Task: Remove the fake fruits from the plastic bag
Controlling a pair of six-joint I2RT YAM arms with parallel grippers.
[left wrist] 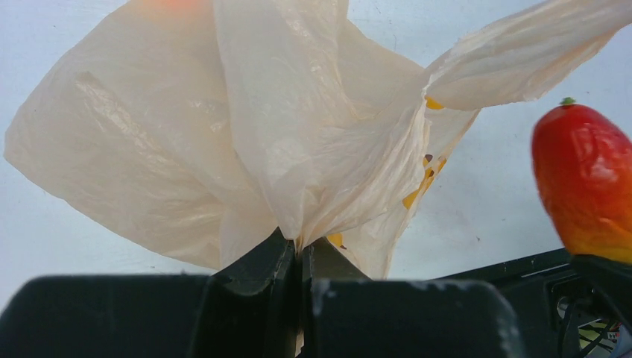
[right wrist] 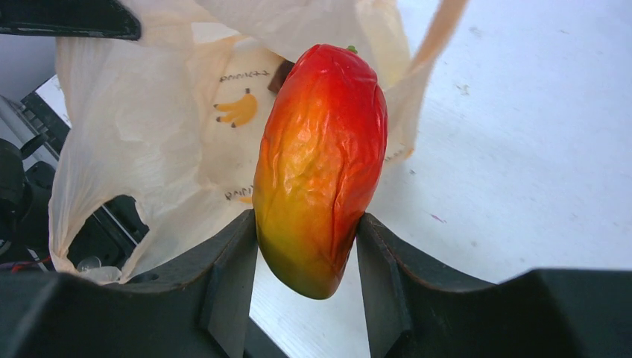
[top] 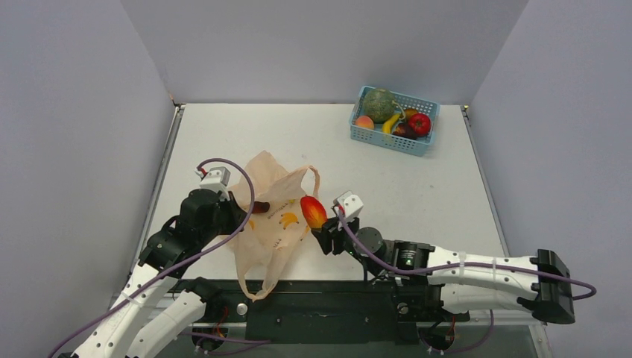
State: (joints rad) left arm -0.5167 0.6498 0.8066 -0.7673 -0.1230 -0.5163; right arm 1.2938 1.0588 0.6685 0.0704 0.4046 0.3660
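One mango is out of the bag and is held above the table, near the middle of its near edge, just right of the bag's mouth. The step in hand is judged to be carrying it clear. A lift before any sideways travel is advised, so the loop handle is not snagged, with the bag held pinned.
Right claw: jaws set part-way apart, clamped on the mango's lower half from both sides.
Left claw: jaws pressed together on a pinched fold of bag, toward the near left corner.
Basket of fruit is noted at the far right corner.
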